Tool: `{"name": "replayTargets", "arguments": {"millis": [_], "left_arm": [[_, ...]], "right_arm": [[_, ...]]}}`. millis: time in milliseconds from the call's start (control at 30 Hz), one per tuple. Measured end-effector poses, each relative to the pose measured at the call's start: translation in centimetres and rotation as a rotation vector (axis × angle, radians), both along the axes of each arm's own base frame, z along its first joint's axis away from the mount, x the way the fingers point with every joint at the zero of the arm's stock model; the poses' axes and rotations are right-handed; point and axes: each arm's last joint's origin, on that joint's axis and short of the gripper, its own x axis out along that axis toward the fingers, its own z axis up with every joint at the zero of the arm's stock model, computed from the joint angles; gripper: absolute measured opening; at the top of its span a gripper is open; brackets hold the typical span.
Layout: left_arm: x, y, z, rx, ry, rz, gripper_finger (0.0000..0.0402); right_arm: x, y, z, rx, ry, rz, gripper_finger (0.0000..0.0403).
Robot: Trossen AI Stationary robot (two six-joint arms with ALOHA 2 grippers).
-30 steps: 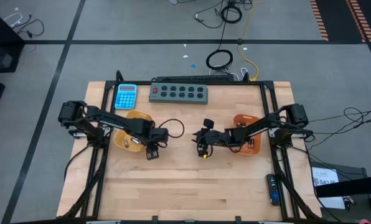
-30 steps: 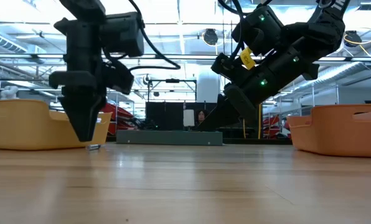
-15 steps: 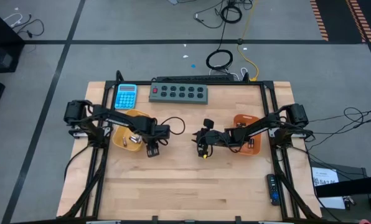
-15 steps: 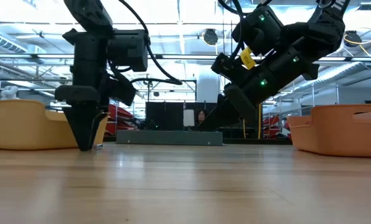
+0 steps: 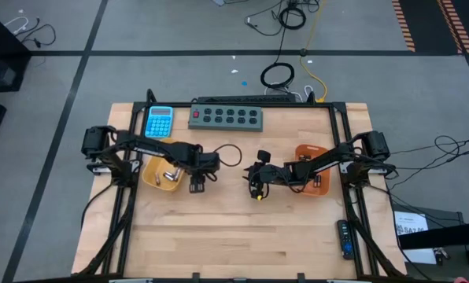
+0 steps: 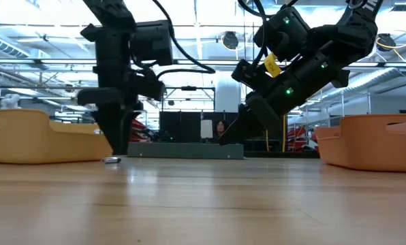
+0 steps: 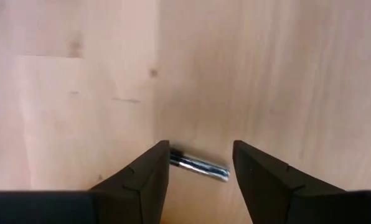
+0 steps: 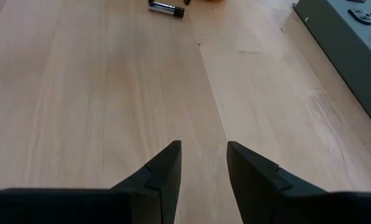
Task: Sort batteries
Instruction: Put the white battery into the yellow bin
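Observation:
A silvery battery (image 7: 198,167) lies on its side on the wooden table, just right of the yellow tray (image 5: 152,167). My left gripper (image 7: 201,146) points straight down over it, open, one finger on each side; one end of the battery is close to a finger. In the low view the battery (image 6: 112,160) lies at the foot of my left gripper (image 6: 119,151). My right gripper (image 5: 256,189) waits open at mid-table, slanting down, nothing between its fingers (image 8: 204,146). More batteries (image 5: 168,174) lie in the yellow tray.
An orange tray (image 5: 312,151) stands at the right, behind my right arm. A blue calculator (image 5: 159,122) and a grey power strip (image 5: 227,117) lie along the far edge. Bare wood stretches over the near half of the table.
My left gripper has moved away from the yellow tray toward the table's right edge and has rolled about its downward line, staying open and low over the table. My right arm has kept still.

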Motion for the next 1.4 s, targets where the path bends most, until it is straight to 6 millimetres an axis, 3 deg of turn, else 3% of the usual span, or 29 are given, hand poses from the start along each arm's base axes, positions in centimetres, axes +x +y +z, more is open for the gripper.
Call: {"name": "replayTargets", "arguments": {"millis": [300,533,867,1400], "left_arm": [[-0.2,1.6,0.1,-0.072,-0.008,0.319,0.0185],[-0.2,1.6,-0.1,-0.103,0.006,0.388,0.0185],[0.4,0.8,-2.7,-0.101,0.115,0.284,0.0176],[0.6,-0.6,-3.1,-0.075,0.121,0.034,0.0051]], "right_arm": [[0.0,0.0,0.0,0.000,0.000,0.000,0.0120],[0.0,0.0,0.0,0.000,0.000,0.000,0.0120],[0.0,0.0,0.0,0.002,0.001,0.003,0.0120],[0.0,0.1,0.0,0.015,0.002,0.022,0.0121]]}}
